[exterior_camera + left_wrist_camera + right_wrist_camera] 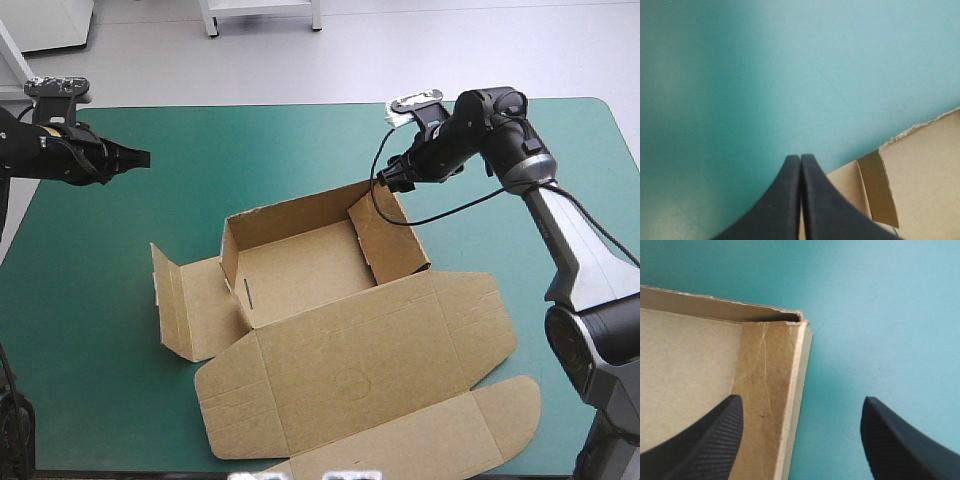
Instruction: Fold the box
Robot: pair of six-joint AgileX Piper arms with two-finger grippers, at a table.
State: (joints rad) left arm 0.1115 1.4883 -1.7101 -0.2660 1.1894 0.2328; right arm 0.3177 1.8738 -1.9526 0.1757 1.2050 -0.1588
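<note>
Near edge of the surface (pixel 110 400): the box (pixel 345 350) has its lid (pixel 400 400) lying flat, its outer flap reaching that edge. Little bare cover there.

Middle: the tray (pixel 300 265) stands with walls raised and the top open. One side flap (pixel 185 305) is spread toward the left edge.

Far right corner of the tray: my right pincer (pixel 392 178) hangs over it with its fingers wide apart, holding nothing. In the wrist view the corner wall runs up between them (pixel 801 400), one finger over the inside, the other over bare teal-green cover. I cannot tell if there is contact.

Far left corner of the surface: my left pincer (pixel 140 157) is above the cover, its fingers pressed together on nothing (pixel 800 157), well apart from the box.

Open room: broad bare cover along the left, far and right edges.
</note>
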